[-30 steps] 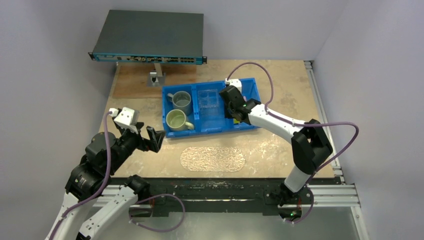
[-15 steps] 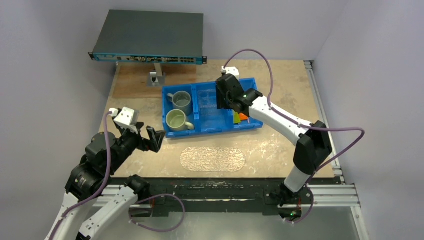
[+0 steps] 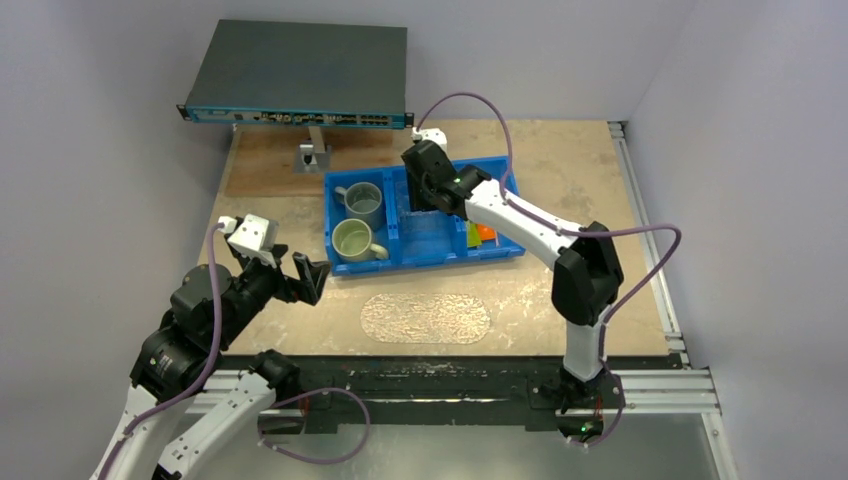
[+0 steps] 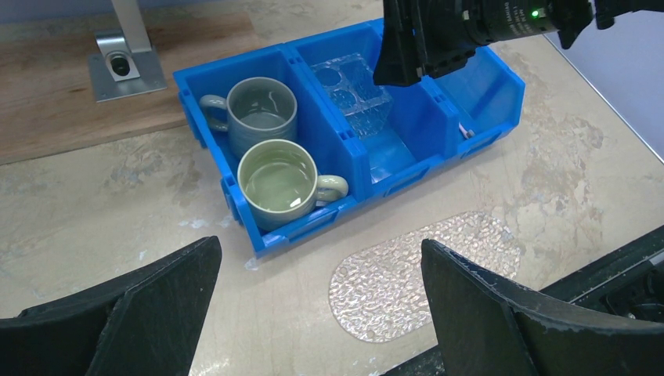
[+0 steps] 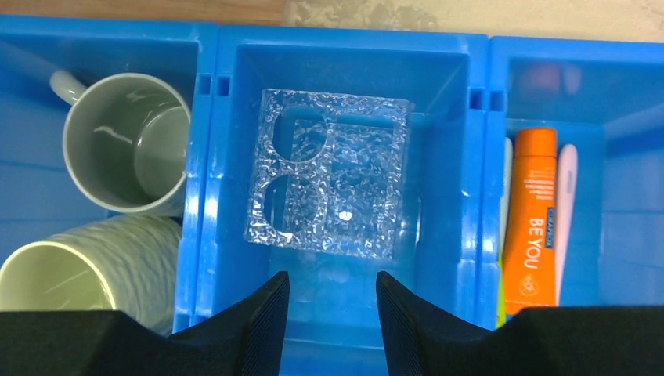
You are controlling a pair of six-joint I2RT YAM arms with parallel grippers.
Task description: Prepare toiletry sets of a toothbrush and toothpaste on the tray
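Bin point(image 3: 420, 262) sits mid-desk point(image 3: 560, 160), three compartments. Left: two mugs point(image 3: 362, 203), one behind the other. Middle: holder point(image 5: 329, 184). Right: tube point(image 5: 531, 227), toothbrush point(image 5: 566, 196) touching its right side. Tray point(image 3: 425, 318) lies just before bin.

White letters on the orange tapered plastic tube point(image 5: 529, 227), in the blue plastic bin point(image 5: 344, 39), read "BE YOU". Its smaller print is illegible.

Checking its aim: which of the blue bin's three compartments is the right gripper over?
The middle compartment, the one with the clear pebbled holder; the right gripper hangs above it. The mugs fill one neighbour, the orange tube lies in the other.
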